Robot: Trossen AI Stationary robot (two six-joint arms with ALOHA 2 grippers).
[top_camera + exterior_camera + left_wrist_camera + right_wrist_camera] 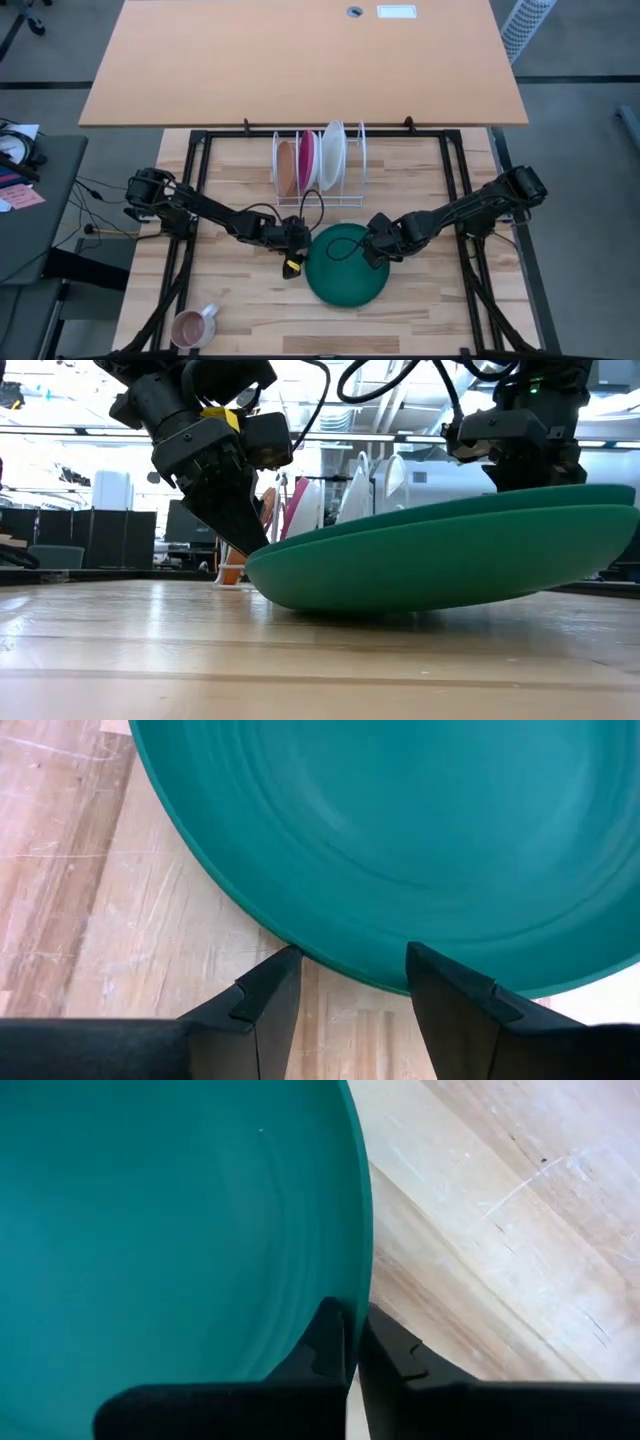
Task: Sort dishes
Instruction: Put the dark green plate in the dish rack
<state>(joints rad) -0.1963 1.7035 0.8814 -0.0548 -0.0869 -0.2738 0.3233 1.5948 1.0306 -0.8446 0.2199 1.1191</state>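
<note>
— Near the surface's middle, the green plate (347,266) tips up. The right claw (352,1342) pinches its rim.
— And the left claw (350,982)?
— Spread apart, just beside it. Next, I think, lift it to the rack (320,160).

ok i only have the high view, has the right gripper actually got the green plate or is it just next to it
Observer: The right gripper is shut on the rim of the green plate; the right wrist view shows one finger on each side of the edge.
Operator: is the plate flat on the table
Observer: No. In the low view the green plate is tilted, its right-gripper side raised and the other side down on the table.
Operator: and the left gripper
Observer: The left gripper is open at the plate's rim, its fingers not around it.
</note>
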